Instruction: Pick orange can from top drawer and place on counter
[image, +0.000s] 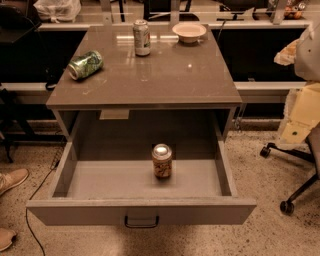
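Observation:
The orange can (162, 161) stands upright in the open top drawer (140, 210), near the middle of the drawer floor, its silver lid facing up. The drawer is pulled fully out below the counter (165, 75); its dark handle (141, 221) is at the front. My gripper (299, 117) shows as pale cream parts at the right edge, beside the counter's right side. It is well right of the can and above drawer level, and holds nothing that I can see.
On the counter a green can (85, 65) lies on its side at the left, a tall silvery-white can (141, 37) stands at the back, and a pale bowl (189, 32) sits at the back right. An office chair base (295, 192) is on the floor at the right. A shoe (12, 180) is at the left.

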